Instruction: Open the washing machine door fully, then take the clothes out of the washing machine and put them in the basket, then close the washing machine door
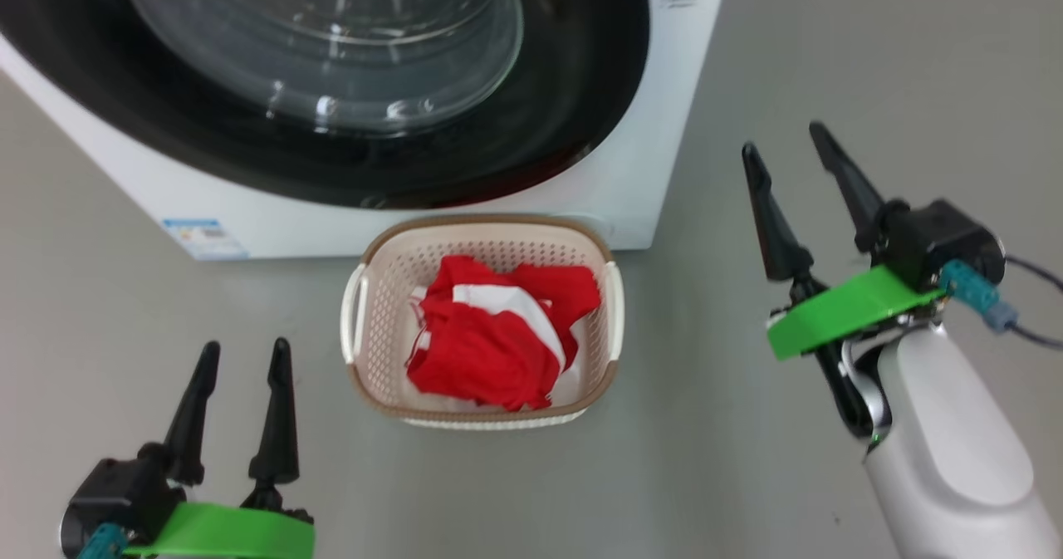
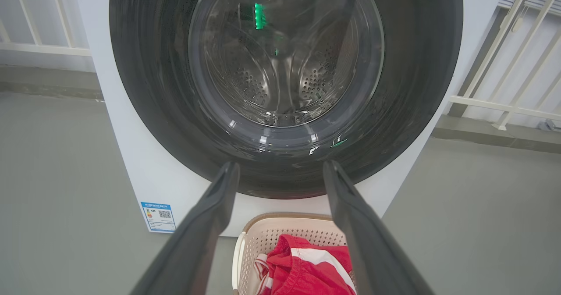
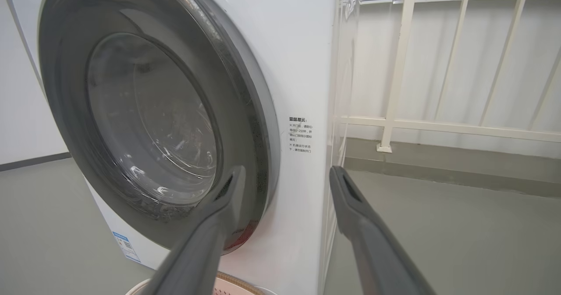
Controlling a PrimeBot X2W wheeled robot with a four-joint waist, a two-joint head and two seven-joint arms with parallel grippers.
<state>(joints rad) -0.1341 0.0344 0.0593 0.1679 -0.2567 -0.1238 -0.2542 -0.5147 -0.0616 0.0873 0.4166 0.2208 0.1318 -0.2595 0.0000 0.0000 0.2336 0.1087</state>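
The washing machine door with its black rim and glass bowl lies shut against the white washing machine; in the left wrist view the door shows the steel drum through the glass, and the right wrist view shows the door flush from the side. The clothes, red with white stripes, lie in the cream basket on the floor before the machine. My left gripper is open at the lower left, nothing between its fingers. My right gripper is open to the right of the machine, holding nothing.
Grey floor surrounds the machine. A blue sticker sits low on the machine's front. A white railing runs along the wall to the machine's right, and another railing stands on its other side.
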